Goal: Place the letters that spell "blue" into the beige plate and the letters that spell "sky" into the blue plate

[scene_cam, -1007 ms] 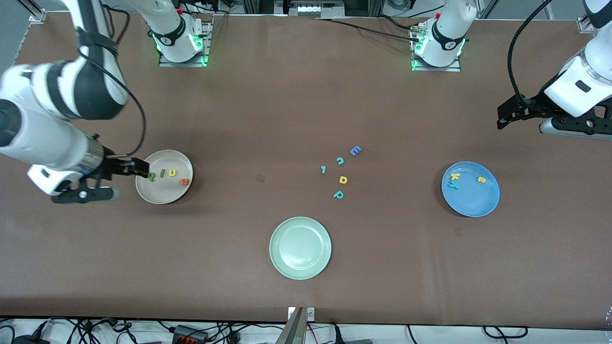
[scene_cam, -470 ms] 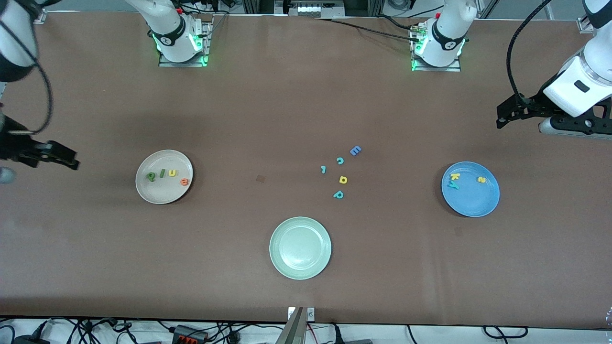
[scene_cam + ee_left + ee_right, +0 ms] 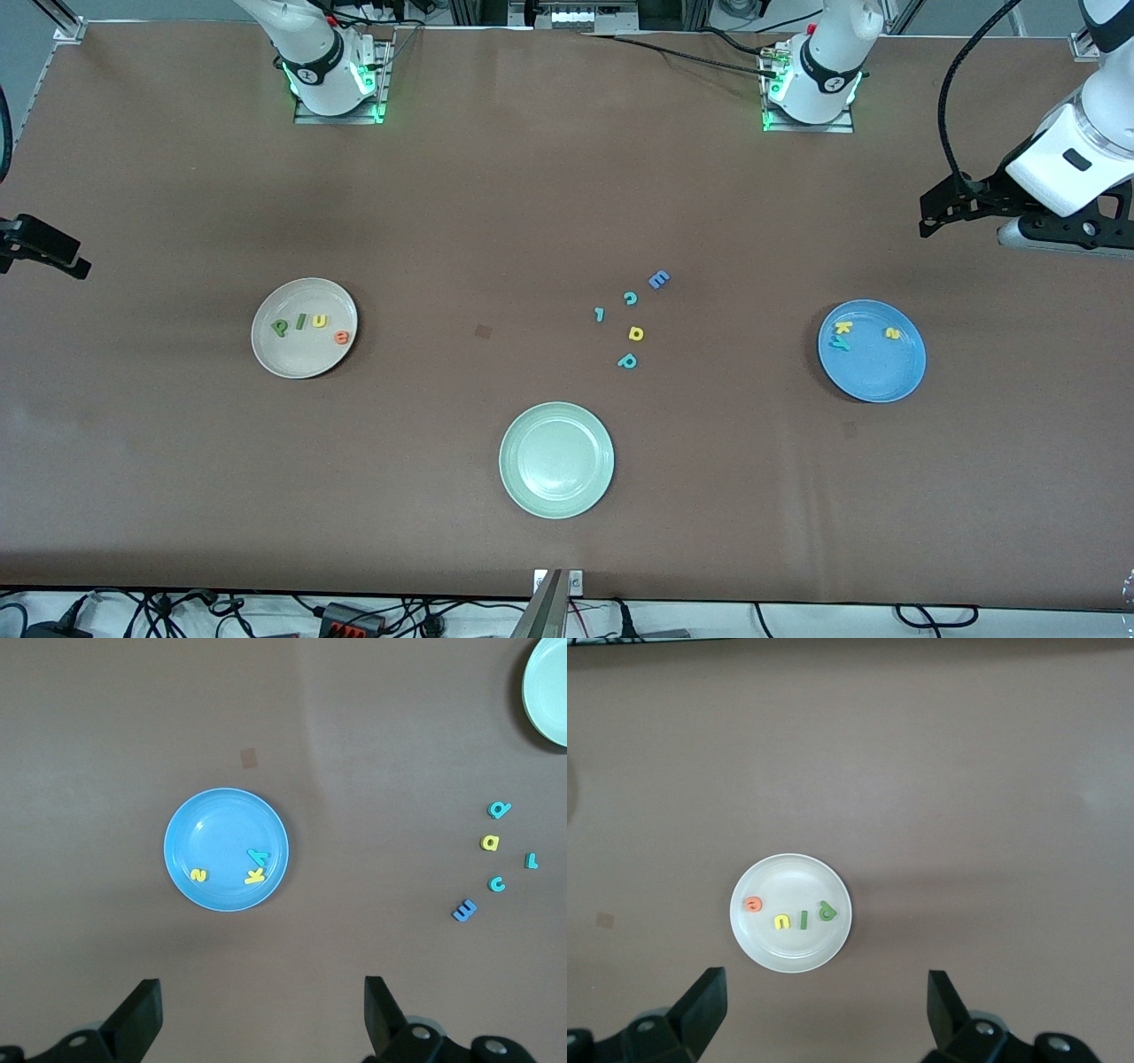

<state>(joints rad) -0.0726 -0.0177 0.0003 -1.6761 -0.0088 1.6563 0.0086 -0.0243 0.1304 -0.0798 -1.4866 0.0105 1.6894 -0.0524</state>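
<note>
Both end effectors empty, fingers spread wide. Right end effector [image 3: 44,252] hangs at the right arm's end of the tabletop [image 3: 532,195], up in the air, clear of the plates; its wrist view looks straight down on the beige plate [image 3: 791,950], well apart from its fingers [image 3: 704,1005].

Beige plate [image 3: 301,359], toward the right arm's end: holds four letters in a row. Green p [image 3: 280,328], green l [image 3: 301,322], yellow u [image 3: 320,322], orange e [image 3: 341,337]. All lie flat inside the rim, none touching its neighbour.

Pale green plate [image 3: 556,496], mid-tabletop, nearest the front camera.

Loose letters on bare tabletop, farther from the camera than the green plate and toward the left arm's end of it: blue E [image 3: 658,280], teal c [image 3: 630,299], small teal letter [image 3: 599,314], yellow a/d shape [image 3: 635,333], teal p [image 3: 627,361]. Close cluster, none touching.

Blue plate [image 3: 877,377], toward the left arm's end: yellow k [image 3: 842,328] and teal y [image 3: 839,343] just beside each other near the rim; yellow s [image 3: 893,333] apart from them, same plate.

Left end effector [image 3: 943,208] hangs in the air at the left arm's end, farther up the front view than the blue plate, not over it. Its wrist view shows the blue plate [image 3: 190,828] well clear of the fingers [image 3: 381,1010].
</note>
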